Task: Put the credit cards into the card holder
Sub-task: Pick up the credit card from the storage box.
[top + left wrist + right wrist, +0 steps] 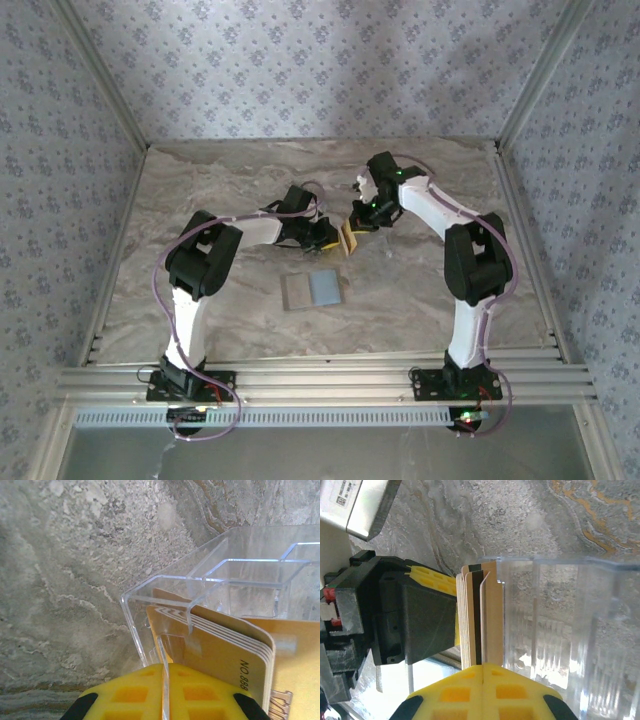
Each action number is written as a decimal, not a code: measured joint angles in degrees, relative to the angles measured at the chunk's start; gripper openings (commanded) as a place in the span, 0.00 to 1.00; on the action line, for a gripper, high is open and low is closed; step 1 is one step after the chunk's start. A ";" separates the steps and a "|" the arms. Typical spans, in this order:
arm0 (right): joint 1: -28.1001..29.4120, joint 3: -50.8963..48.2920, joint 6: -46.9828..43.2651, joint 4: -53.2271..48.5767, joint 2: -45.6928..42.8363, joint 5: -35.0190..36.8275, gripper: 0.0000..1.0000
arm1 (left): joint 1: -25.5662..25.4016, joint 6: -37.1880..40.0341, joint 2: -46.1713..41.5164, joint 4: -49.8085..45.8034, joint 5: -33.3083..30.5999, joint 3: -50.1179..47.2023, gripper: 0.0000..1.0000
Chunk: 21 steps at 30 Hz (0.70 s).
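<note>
Card holder lies opened flat on the tabletop, its gray half and paler half side by side, with no yellow showing on it, so no card has reached it yet. Both hands meet just past the holder's far edge, a little to its right. Left hand is clenched on the thin side wall of a clear box, and the wall runs straight into the seam between its yellow fingers. This reads as a steadying grip, so the box cannot slide or tip while something is drawn out. Credit cards stand on edge inside the box, stacked against one wall, with a clear divider crossing their top edge. Right hand faces the box from the side opposite the left hand, fingers pressed together. One card leans away from the stack and its edge runs down into that seam, so the hand appears pinched on that card alone. Judgement: the step in hand is peeling a card free, with the other arm acting as a vice. Cannot tell whether the box rests on the tabletop beyond the holder or is held off it. The next move calls for clearing the divider, then carrying the card back to the holder. The risks are neighbouring cards dragging along, or the box twisting in the left grip.
</note>
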 measured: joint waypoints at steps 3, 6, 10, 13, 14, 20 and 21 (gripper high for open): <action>-0.22 -0.33 0.20 -0.02 -1.20 0.07 0.00 | 0.00 0.00 0.00 -0.02 0.02 0.00 0.10; -0.55 -0.46 0.26 -0.04 -2.12 0.15 0.00 | 0.04 0.02 0.00 -0.07 0.04 0.00 0.10; -1.20 -0.57 0.42 -0.04 -2.89 0.50 0.00 | 0.04 0.11 -0.07 -0.22 0.02 0.00 0.10; -1.62 -1.03 0.50 -0.02 -3.56 1.09 0.00 | 0.09 0.20 -0.22 -0.55 -0.02 0.00 0.10; -1.70 -1.27 0.68 -0.07 -3.87 1.33 0.00 | 0.15 0.20 -0.31 -0.98 -0.07 0.00 0.10; -1.97 -2.05 0.87 -0.26 -5.86 2.56 0.00 | 0.55 0.20 -2.21 -2.64 -0.48 -0.44 0.11; -1.97 -2.14 0.90 -0.24 -6.19 2.71 0.00 | 0.66 0.20 -2.82 -2.82 -0.46 -0.52 0.11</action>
